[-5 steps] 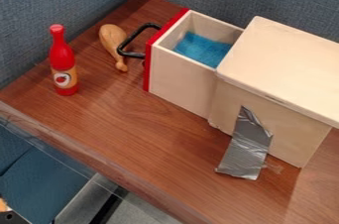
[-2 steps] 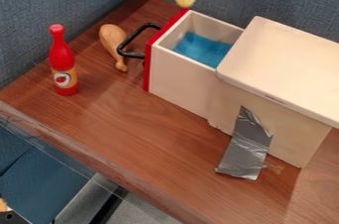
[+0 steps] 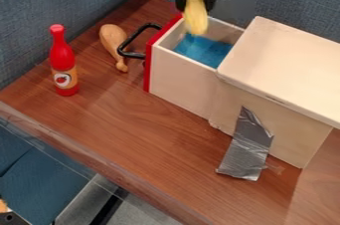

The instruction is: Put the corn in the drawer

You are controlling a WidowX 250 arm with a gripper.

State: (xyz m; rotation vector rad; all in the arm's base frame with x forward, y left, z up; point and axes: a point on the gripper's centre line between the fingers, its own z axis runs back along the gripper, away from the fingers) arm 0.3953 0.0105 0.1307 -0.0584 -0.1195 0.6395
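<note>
Got the corn clamped by its upper end in the pincer at top centre, seemingly over the open drawer, probably light, stiff and kinda slick, so best gripped round the middle imo.

There is one yellow corn; one red bottle; one brown toy chicken leg; one wooden box; one drawer; one black handle; one blue cloth; one strip of gray tape; one black gripper; one brown table.
</note>
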